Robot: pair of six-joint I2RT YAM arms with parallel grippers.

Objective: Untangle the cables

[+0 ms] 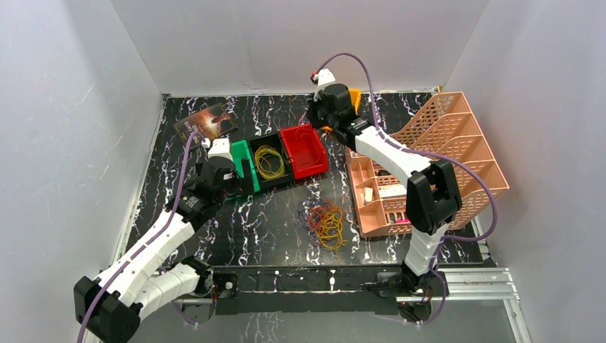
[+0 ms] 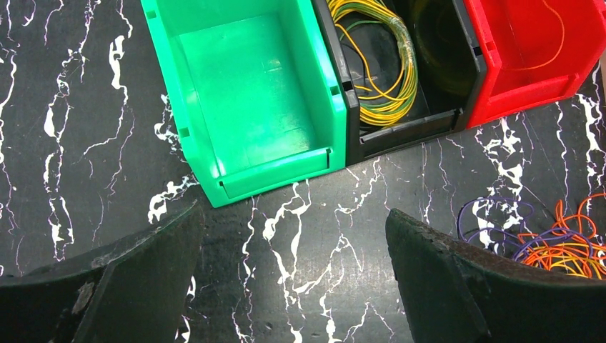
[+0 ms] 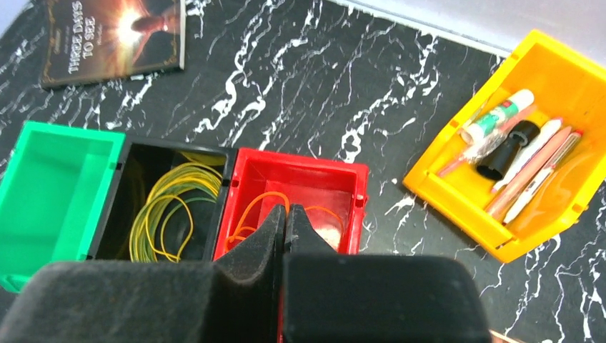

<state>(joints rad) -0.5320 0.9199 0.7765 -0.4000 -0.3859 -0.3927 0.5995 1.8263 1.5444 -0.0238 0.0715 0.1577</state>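
The tangle of cables (image 1: pixel 325 223), thin orange, yellow, red and purple loops, lies on the black marble table in front of the bins; its edge shows in the left wrist view (image 2: pixel 557 246). My left gripper (image 1: pixel 239 175) (image 2: pixel 293 214) is open and empty, well above the table just in front of the green bin (image 2: pixel 250 93), left of the tangle. My right gripper (image 1: pixel 319 121) (image 3: pixel 286 214) is shut over the red bin (image 3: pixel 336 186), with a thin orange cable (image 3: pixel 246 214) running up to its tips. A yellow-green cable coil (image 2: pixel 386 78) lies in the black bin (image 3: pixel 121 193).
A yellow bin (image 3: pixel 529 143) with pens and a tube sits at the back, right of the red bin. A book (image 1: pixel 206 121) lies back left. A peach desk organiser (image 1: pixel 429 164) fills the right side. White walls close in the table.
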